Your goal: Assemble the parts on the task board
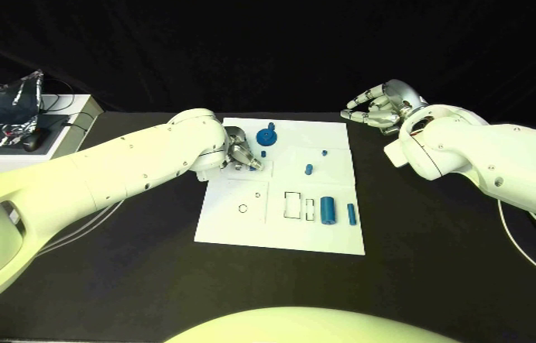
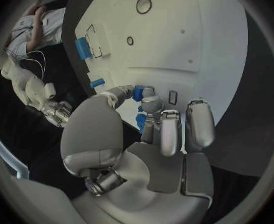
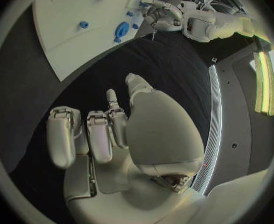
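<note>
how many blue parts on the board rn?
7 visible: gear far edge; three small pegs mid-board; cylinder and thin rod near edge; one at left hand fingertips. More may be hidden.

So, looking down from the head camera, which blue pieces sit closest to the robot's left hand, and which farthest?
From the left hand, after the small blue part at its fingertips and the small peg just beyond:
1. Round blue part, just beyond it at the board's far edge.
2. Small blue part, mid-board.
3. Large blue cylinder, near the board's near right.
4. Thin blue pin, just right of that.
</note>
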Controlling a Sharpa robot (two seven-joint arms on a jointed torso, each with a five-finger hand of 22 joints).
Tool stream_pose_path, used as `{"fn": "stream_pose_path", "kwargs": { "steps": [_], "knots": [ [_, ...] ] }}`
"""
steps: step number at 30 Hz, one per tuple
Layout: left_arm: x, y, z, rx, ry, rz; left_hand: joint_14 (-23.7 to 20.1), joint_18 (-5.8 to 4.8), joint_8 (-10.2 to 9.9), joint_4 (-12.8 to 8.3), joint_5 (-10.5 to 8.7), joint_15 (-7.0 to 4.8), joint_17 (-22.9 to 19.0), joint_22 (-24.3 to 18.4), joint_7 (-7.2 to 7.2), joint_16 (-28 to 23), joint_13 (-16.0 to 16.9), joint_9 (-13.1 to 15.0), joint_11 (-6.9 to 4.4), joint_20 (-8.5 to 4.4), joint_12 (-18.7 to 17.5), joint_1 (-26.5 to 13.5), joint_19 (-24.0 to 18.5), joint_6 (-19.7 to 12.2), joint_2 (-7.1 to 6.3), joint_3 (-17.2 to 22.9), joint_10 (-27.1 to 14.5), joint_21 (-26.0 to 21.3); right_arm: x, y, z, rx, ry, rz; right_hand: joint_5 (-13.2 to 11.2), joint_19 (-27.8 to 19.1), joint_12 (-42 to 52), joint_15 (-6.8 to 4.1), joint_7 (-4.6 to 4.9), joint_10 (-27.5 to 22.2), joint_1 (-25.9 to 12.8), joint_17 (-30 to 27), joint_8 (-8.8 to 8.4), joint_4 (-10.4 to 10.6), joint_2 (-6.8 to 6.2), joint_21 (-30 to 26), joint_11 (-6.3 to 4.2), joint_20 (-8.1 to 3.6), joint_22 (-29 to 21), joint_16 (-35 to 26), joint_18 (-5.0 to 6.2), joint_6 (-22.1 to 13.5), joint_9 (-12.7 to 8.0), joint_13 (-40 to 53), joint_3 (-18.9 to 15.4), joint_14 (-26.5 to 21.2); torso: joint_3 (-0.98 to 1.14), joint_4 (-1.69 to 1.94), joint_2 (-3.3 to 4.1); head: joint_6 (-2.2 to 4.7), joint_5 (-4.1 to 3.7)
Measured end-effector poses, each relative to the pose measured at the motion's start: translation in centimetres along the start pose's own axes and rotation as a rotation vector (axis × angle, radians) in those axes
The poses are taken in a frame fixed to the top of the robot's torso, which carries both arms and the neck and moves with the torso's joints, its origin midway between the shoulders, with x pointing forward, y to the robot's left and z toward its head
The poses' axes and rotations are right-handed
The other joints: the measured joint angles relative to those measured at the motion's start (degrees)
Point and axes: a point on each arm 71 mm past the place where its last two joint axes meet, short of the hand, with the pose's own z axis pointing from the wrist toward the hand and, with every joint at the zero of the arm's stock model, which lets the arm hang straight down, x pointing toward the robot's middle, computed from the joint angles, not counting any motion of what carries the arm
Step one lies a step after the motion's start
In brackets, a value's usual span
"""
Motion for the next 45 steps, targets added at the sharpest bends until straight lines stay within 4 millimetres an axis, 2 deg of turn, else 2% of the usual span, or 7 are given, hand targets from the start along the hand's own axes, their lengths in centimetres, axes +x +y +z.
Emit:
{"fn": "stream_pose_path", "kwargs": {
  "steps": [5,12,25,45],
  "knots": [
    [0.01,0.01,0.01,0.000,0.001,-0.001,0.00,0.00,0.00,0.62,0.00,0.00,0.00,0.06,0.00,0.22,0.13,0.12,0.00,0.00,0.00,0.16,0.00,0.00,0.16,-0.63,0.00,0.00,0.00,0.00,0.00,0.000,0.000,0.000,0.00,0.00,0.00,0.00,0.00,0.00,0.00,0.00,0.00,0.00,0.00,0.00,0.00,0.00,0.00,0.00,0.00,0.00,0.06,0.04,0.00,0.00,0.01,-0.01,0.00,-0.05,-0.02],
    [-0.02,0.10,0.03,-0.002,0.001,-0.003,0.00,0.00,0.00,0.46,0.00,0.00,0.00,0.12,0.00,0.22,0.13,0.18,0.01,0.00,0.00,0.16,0.00,0.00,0.16,-0.78,0.00,0.00,-0.01,-0.01,0.00,0.000,0.000,0.000,0.00,0.00,0.00,0.00,0.00,0.00,0.00,0.00,0.00,0.00,0.00,0.00,0.00,0.00,-0.01,0.00,0.00,0.00,0.06,0.04,0.00,0.00,0.02,-0.03,0.01,-0.04,-0.03],
    [-0.39,0.61,0.12,-0.014,-0.008,-0.012,0.00,0.00,-0.22,0.86,-0.56,0.01,0.00,0.11,0.01,0.22,0.22,0.37,0.01,0.00,0.00,1.25,0.00,-0.01,1.25,-1.50,-0.01,0.00,-0.06,-0.05,-0.01,0.001,-0.001,0.000,0.00,0.00,0.00,0.00,0.00,0.00,0.00,0.00,0.00,0.00,0.00,0.00,0.00,0.00,-0.01,0.00,0.00,0.00,0.06,0.03,0.00,0.00,-0.02,-0.02,0.03,-0.06,-0.12],
    [-0.28,0.77,0.16,-0.016,-0.005,-0.018,0.00,-0.01,-0.43,2.11,-0.97,0.01,0.00,0.18,0.00,0.22,0.22,0.72,0.01,0.00,0.00,1.56,0.00,-0.01,0.95,-4.03,-0.01,0.00,-0.12,-0.11,-0.03,0.002,-0.002,0.000,0.00,0.00,0.00,0.00,-0.21,0.00,0.00,0.00,0.43,0.00,0.00,0.00,0.00,0.00,-0.02,0.00,0.00,-0.20,0.17,0.02,0.00,0.00,0.04,0.01,0.02,-0.30,-0.17]
  ]
}}
